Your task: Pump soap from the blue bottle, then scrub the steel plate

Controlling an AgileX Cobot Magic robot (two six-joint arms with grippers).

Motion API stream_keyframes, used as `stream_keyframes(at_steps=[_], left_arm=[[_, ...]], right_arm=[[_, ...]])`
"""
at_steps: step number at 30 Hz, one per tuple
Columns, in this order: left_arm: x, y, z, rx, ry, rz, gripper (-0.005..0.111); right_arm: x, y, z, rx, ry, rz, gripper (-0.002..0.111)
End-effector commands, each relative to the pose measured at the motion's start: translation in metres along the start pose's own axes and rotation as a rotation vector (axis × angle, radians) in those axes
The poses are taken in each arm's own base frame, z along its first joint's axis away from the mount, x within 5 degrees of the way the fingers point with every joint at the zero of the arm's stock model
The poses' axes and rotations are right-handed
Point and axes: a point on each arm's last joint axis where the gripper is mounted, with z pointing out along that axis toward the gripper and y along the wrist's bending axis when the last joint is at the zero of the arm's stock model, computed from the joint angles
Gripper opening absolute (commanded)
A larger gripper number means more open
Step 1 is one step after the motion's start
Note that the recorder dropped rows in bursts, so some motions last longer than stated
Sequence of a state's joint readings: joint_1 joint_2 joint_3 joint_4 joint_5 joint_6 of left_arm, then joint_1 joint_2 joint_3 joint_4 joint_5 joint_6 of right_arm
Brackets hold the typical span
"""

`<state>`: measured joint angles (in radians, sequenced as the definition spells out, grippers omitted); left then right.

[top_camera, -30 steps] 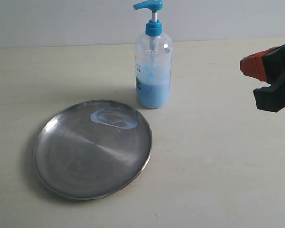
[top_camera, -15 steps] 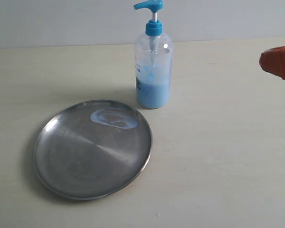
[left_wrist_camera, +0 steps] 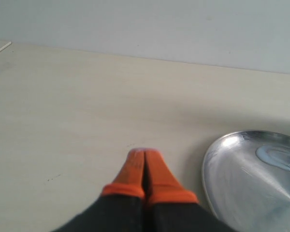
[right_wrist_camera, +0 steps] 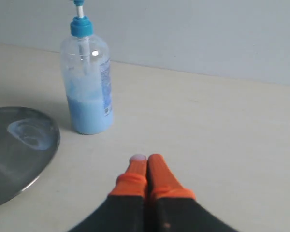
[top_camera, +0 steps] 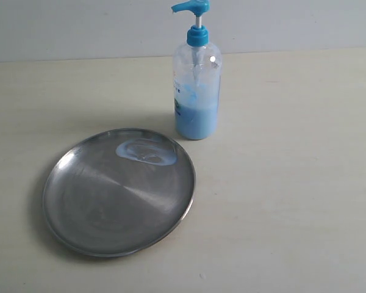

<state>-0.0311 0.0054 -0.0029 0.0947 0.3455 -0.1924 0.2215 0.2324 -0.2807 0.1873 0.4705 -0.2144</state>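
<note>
Both jaws clenched — thin pale blue soap smear (top_camera: 145,152) on grey reflective steel plate (top_camera: 104,210)

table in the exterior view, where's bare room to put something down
Widest bare table lies right of the blue bottle and the steel plate. Another patch lies left of the bottle, behind the plate. Tight only where the plate's rim nears the bottle's base, by the soap smear.

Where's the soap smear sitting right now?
In the exterior view the soap lies as a pale blue smear on the steel plate, left of centre, on the far part of the plate nearest the blue bottle.
</note>
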Motion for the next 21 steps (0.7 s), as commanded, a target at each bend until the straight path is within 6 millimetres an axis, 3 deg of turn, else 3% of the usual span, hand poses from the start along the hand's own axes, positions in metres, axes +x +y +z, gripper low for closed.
stream_keyframes(at_steps=[1,8,21], left_arm=[[0.000,0.000,0.000,-0.001,-0.006,0.001,0.000],[0.000,0.000,0.000,-0.001,-0.006,0.001,0.000],[0.000,0.000,0.000,-0.001,-0.006,0.001,0.000]], right_arm=[[0.014,-0.004,-0.007,0.090,-0.098,0.028,0.000],[0.035,-0.007,-0.007,0.163,-0.165,0.071,0.000],[0.062,-0.013,0.007,0.216,-0.124,0.093,0.000]])
